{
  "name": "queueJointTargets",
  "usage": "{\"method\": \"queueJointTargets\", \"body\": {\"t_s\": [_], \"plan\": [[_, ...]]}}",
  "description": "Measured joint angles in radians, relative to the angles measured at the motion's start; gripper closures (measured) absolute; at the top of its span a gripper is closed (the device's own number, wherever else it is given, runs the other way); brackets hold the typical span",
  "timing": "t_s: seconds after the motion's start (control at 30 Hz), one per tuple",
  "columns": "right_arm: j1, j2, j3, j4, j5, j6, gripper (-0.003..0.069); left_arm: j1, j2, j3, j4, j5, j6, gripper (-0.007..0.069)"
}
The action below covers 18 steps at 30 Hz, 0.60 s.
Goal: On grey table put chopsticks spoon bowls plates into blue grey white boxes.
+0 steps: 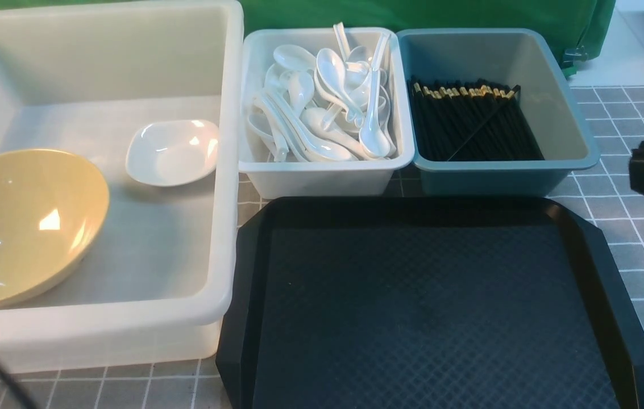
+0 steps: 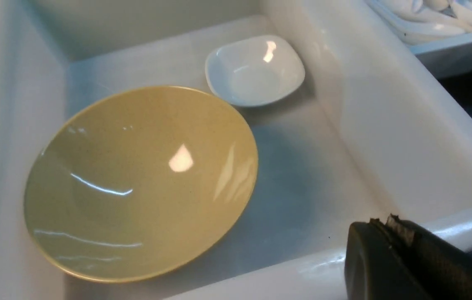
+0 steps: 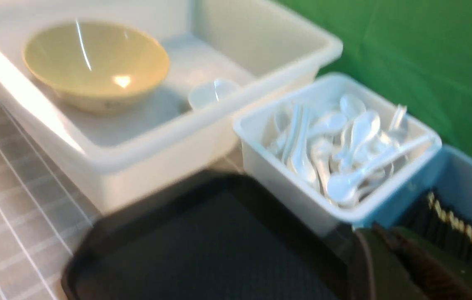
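Beneath tray (image 1: 424, 318), grey gridded table (image 1: 640, 227); green cloth (image 1: 412, 14) behind the boxes

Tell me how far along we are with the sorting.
It looks finished, or close to it. The spoons are in the white box, the chopsticks in the blue one, and the yellow bowl and white dish in the big tub. The left gripper is shut with nothing in it. I see nothing left on the black tray.
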Motion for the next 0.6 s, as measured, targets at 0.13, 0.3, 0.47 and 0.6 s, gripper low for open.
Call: {"method": "queueJointTargets", "body": {"t_s": [0.13,0.3,0.47,0.6], "plan": [[0.000,-0.045,0.055,0.006,-0.092,-0.007,0.0590,0.000,-0.095,0.048,0.009,-0.024,0.000,0.0634],[0.000,-0.056,0.083,0.006,-0.163,-0.016,0.0589,0.000,-0.166,0.066,0.010,-0.022,0.000,0.0634],[0.000,-0.056,0.087,0.006,-0.149,-0.009,0.0582,0.000,-0.173,0.066,0.011,-0.019,0.000,0.0634],[0.000,-0.056,0.089,0.007,-0.143,-0.003,0.0581,0.000,-0.173,0.066,0.012,-0.011,0.000,0.0634]]}}
